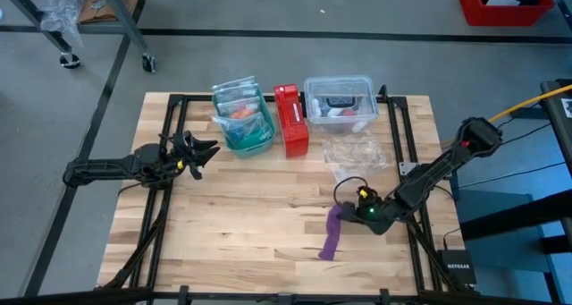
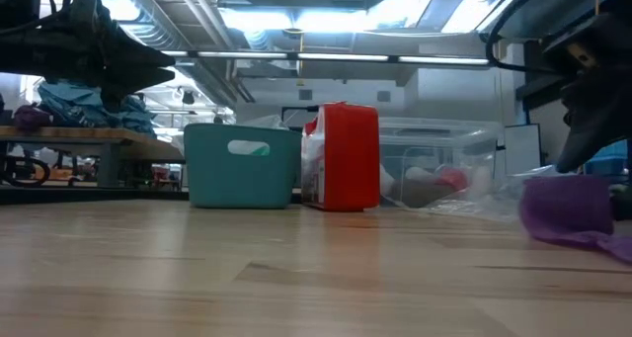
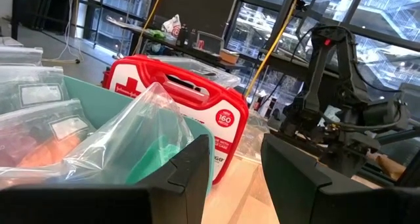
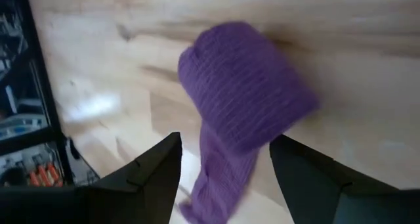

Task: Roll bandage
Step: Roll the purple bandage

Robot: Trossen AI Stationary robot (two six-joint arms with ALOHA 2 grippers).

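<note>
1. Bandage (image 1: 332, 231) lay on the wooden table (image 1: 232, 224) toward its right front, partly coiled: a soft purple roll at one end and a loose tail trailing off toward the front edge.
2. Right gripper (image 4: 226, 161) hovered just over that roll with its fingers spread wide and nothing between them, so the bandage was free, not gripped.
3. My worry was the coil itself. It looked slack, and with nothing pinching it, a nudge from either finger could have let it spring open and undone the turns already made.
4. If the fingers had come down off-centre, I judged they might catch only the outer wrap and drag the fabric across the wood instead of turning it.
5. The loose tail lay a little crooked, so further rolling could have wound it skewed into a cone.
6. Left gripper (image 1: 198, 155) waited well apart, near the teal bin (image 1: 243, 126) and the red first-aid box (image 1: 291, 119), jaws parted and empty; no one was holding the tail down, which made slipping likelier.
</note>
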